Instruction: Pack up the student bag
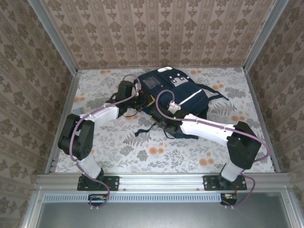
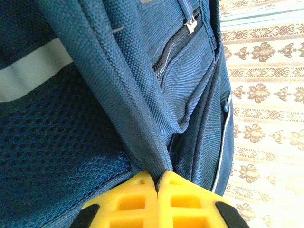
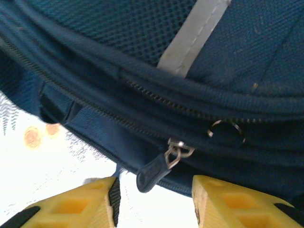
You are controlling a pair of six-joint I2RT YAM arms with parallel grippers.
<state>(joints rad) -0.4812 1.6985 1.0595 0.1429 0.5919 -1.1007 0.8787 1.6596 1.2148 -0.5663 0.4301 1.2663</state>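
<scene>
- Student bag (image 1: pixel 194 107) lies flat on the worktop (image 1: pixel 142 152), against the middle of its far edge, navy with thin pale stripes and grey patches on its upper face; dark straps trail off toward the right edge.
- Left gripper (image 1: pixel 137 102) reaches in at the bag's left side. Seen from the left wrist, the gripper (image 2: pixel 158 178) has its yellow fingers (image 2: pixel 130 199) clenched, pinching a raised fold of the bag's navy fabric between the tips.
- Beside that fold in the same view are dark mesh (image 2: pixel 57 142), a pale reflective stripe (image 2: pixel 28 76) and a closed pocket zipper (image 2: pixel 166 50) with a metal slider (image 2: pixel 191 23) at its upper end.
- Right gripper (image 1: pixel 166 126) sits at the bag's near edge. From the right wrist, the gripper (image 3: pixel 154 179) is released: its two yellow fingers (image 3: pixel 76 204) stand apart, one on either side of a dark zipper pull (image 3: pixel 153 173).
- The pull hangs from a metal slider on the bag's rim seam, in the gap between the fingers; neither finger presses on it.
- A small metal ring (image 3: pixel 227 130) sits on the zipper line just beside the pull, and a grey stripe (image 3: pixel 194 35) crosses the fabric above.
</scene>
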